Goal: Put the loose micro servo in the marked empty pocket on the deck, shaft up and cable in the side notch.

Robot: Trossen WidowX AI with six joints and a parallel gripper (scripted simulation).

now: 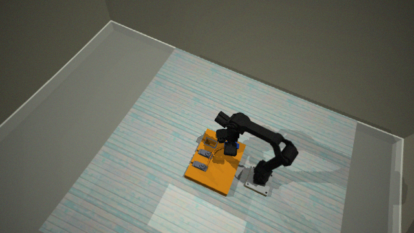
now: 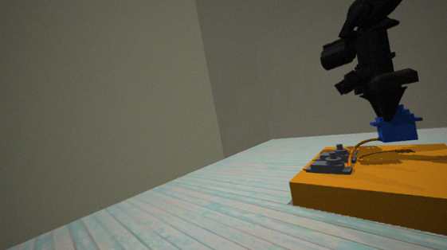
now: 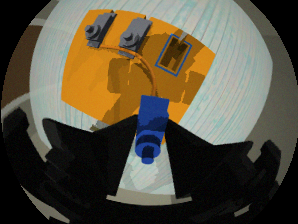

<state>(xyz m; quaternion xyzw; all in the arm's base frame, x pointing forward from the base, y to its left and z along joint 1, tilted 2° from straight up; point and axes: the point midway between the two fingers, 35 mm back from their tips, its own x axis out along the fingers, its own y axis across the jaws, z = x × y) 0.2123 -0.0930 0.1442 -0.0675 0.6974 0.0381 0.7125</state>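
Note:
The blue micro servo (image 1: 237, 145) (image 2: 399, 130) (image 3: 152, 111) is held in my gripper (image 2: 388, 119) (image 3: 152, 120), which is shut on its body. It hangs above the orange deck (image 1: 220, 178) (image 2: 403, 179) (image 3: 75, 90), slightly tilted, with its shaft end up and an ear out at each side. Its orange cable (image 2: 359, 144) (image 3: 148, 70) leaves low on the body and curves down to beside the seated grey servos. The empty pocket (image 1: 211, 140) (image 3: 184, 60), outlined in blue, lies ahead and to the right in the wrist view, its long side turned from the servo's. The exterior view does not show the pocket clearly.
Two grey servos (image 1: 200, 166) (image 2: 327, 165) (image 3: 135, 35) sit in the deck in a row with the pocket, their shafts up. The arm's base plate (image 1: 257, 189) stands beside the deck. The deck's edges drop to the pale striped floor.

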